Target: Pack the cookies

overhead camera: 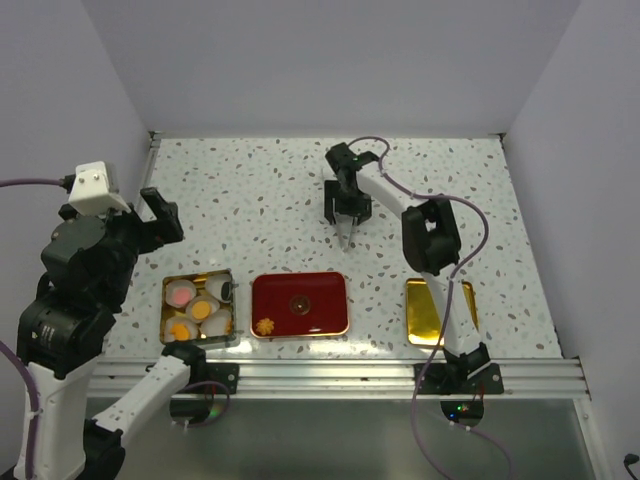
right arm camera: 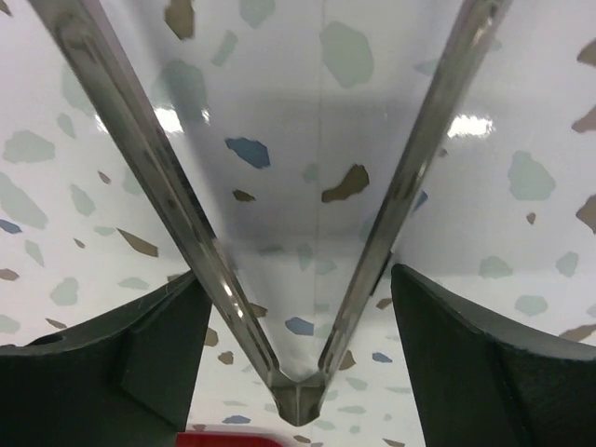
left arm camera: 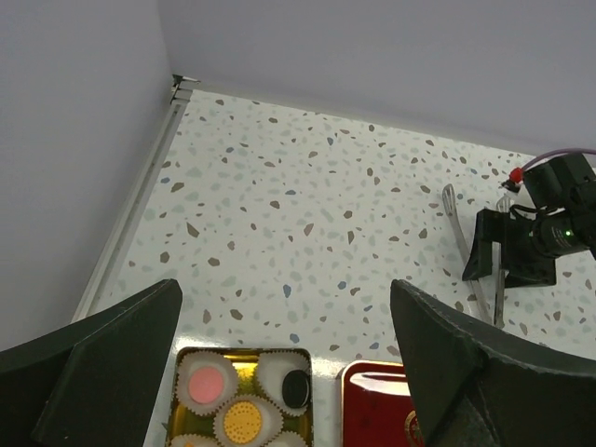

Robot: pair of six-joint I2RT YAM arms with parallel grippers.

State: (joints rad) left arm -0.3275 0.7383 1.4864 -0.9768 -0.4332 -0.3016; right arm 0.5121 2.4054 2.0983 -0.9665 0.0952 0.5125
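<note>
Along the near edge of the table, toward its left corner, sits the square gold metal tin. The cookies lie in it in white paper cups: pink, yellow-orange and dark brown discs. Beside it, at the middle of the near edge, is the shallow red rectangular tray. It holds one orange-brown flower-shaped cookie in its near left corner and a small dark round thing at its centre, too small for me to name. Toward the near right corner lies a flat gold rectangular lid. My left tool hangs wide open and empty above the tin's far side. Farther out, over bare speckled table well beyond the tray, my right tool is letting go of the thin metal tongs, their arms sprung apart with nothing between them that I can see. I judge leaving the tongs on the table is next. I should let the tongs lie there and move my right tool clear of them. No brand or writing is readable anywhere.
</note>
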